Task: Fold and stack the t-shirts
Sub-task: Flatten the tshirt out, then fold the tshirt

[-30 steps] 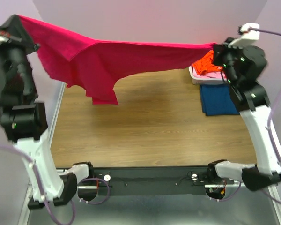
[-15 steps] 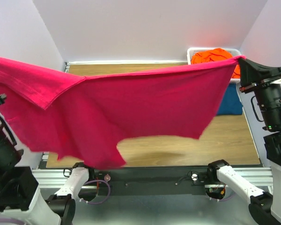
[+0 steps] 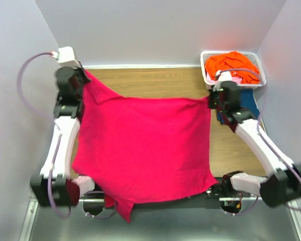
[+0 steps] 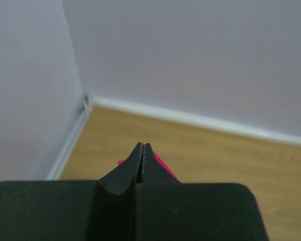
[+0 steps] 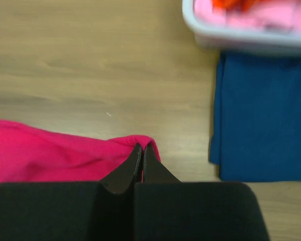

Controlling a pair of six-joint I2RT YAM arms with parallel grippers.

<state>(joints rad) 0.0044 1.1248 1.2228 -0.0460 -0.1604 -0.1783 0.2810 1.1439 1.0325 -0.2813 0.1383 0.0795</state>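
The magenta-pink t-shirt (image 3: pixel 145 150) is held spread in the air above the wooden table, its near hem hanging over the front edge. My left gripper (image 3: pixel 83 80) is shut on its far left corner; a sliver of pink (image 4: pixel 163 168) shows beside the closed fingers. My right gripper (image 3: pixel 210 100) is shut on its far right corner (image 5: pixel 135 143). A folded dark blue t-shirt (image 3: pixel 248 103) lies flat at the right, also in the right wrist view (image 5: pixel 263 120). Orange (image 3: pixel 231 64) and pale pink (image 5: pixel 261 15) shirts fill the basket.
The white plastic basket (image 3: pixel 205 75) stands at the far right corner, just behind the blue shirt. Bare wood (image 3: pixel 155 83) lies between the pink shirt and the back wall. Walls close in the table at back, left and right.
Both arms have swung the pink shirt from held high in the air down and away, with the grippers still holding its far corners above the table.
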